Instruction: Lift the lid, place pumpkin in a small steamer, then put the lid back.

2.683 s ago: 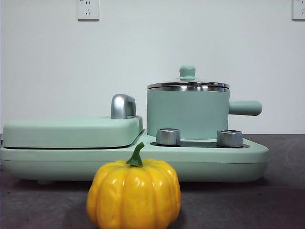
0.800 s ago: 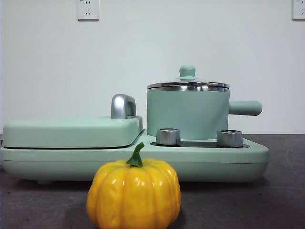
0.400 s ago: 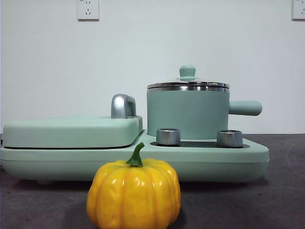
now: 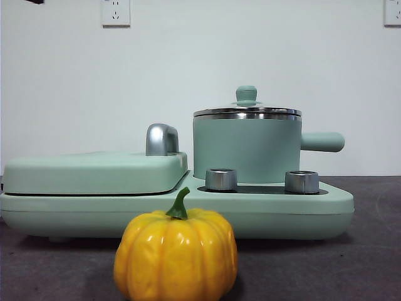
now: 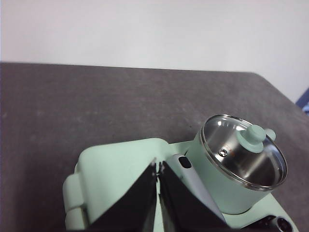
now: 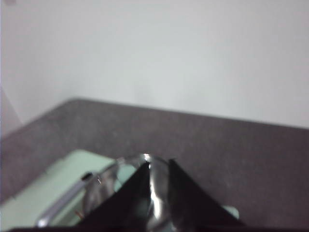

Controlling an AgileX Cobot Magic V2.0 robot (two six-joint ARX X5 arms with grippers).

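The yellow-orange pumpkin (image 4: 176,254) with a green stem stands on the dark table in front of the cooker, near the camera. The small steamer (image 4: 246,147) sits on the cooker's right side, its handle pointing right. The glass lid (image 4: 247,113) with a mint knob rests on it. In the left wrist view my left gripper (image 5: 157,163) is shut and empty above the griddle cover, with the lid (image 5: 244,154) and steamer (image 5: 215,191) off to one side. My right gripper (image 6: 158,164) hovers above the blurred lid (image 6: 107,178), its jaws a narrow gap apart and empty.
The wide mint cooker base (image 4: 188,213) has two silver knobs (image 4: 221,179) in front of the steamer. Its flat griddle cover (image 4: 94,172) with a silver handle (image 4: 161,139) lies on the left. A black arm tip (image 4: 36,1) shows at the top left corner.
A black arm tip has come into the top left corner of the front view. The pumpkin, steamer and lid have not moved.
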